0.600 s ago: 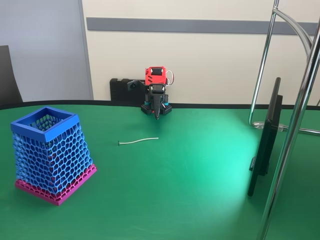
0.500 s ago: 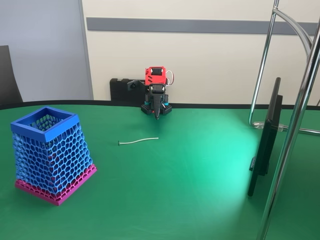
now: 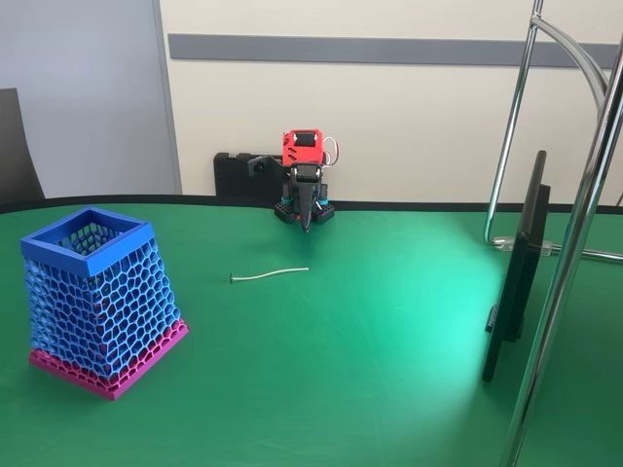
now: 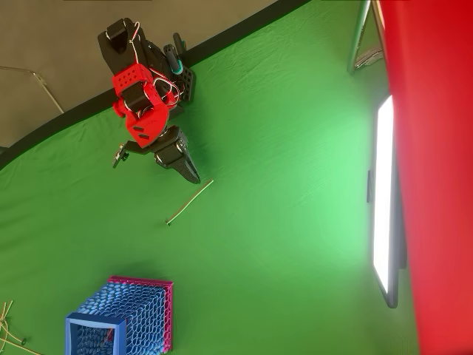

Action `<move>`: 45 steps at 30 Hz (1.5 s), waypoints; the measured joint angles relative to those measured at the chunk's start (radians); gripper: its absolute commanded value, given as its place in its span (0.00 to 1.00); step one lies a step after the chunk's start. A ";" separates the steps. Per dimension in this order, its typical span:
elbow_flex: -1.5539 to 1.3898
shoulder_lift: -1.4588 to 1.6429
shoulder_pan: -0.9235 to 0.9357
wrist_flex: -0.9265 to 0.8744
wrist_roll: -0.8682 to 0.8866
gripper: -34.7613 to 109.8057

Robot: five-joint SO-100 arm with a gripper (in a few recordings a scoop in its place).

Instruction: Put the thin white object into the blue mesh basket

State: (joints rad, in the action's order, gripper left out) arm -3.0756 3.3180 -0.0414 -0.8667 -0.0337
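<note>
Basket [image 3: 97, 297] of blue honeycomb mesh stood at the left of the fixed view on the green table [image 3: 370, 379], upright, with a solid blue square rim and a magenta-pink base. The thin white object [image 3: 270, 274] lay flat on the cloth to its right, well apart from it, a slightly curved strand running roughly left to right. Behind the strand, near the table's far edge, the red and black arm [image 3: 304, 180] was folded up, its gripper [image 3: 306, 222] pointing down and ending in a single dark tip with no gap between the jaws, holding nothing. A dark screen [image 3: 516, 272] stood edge-on at the right beside chrome tubes [image 3: 574, 253].

In the wrist view the arm [image 4: 144, 111] sat at the upper left, its gripper [image 4: 194, 177] tapering to a closed point near the upper end of the thin white object [image 4: 190, 201], apart from it. The strand lay diagonally on the table [image 4: 281, 222]. The basket [image 4: 122, 318] sat at the lower left corner, well apart from the strand.
</note>
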 measured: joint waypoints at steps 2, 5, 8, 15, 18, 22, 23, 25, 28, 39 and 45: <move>0.000 0.000 0.000 0.000 0.000 0.25; 0.000 0.000 0.000 0.000 0.000 0.25; 0.000 0.000 0.000 0.000 0.000 0.25; 0.000 0.000 0.000 0.000 0.000 0.25; 0.000 0.000 0.000 0.000 0.000 0.25; 0.000 0.000 0.000 0.000 0.000 0.25; 0.000 0.000 0.000 0.000 0.000 0.25; 0.000 0.000 0.000 0.000 -0.003 0.25; 0.000 0.000 -0.018 0.000 -0.021 0.25; 0.000 0.000 -0.015 0.000 -0.023 0.25; 0.000 0.000 -0.015 0.000 -0.028 0.25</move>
State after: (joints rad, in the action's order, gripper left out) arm -3.0756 3.3180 -0.0568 -0.8667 -0.0614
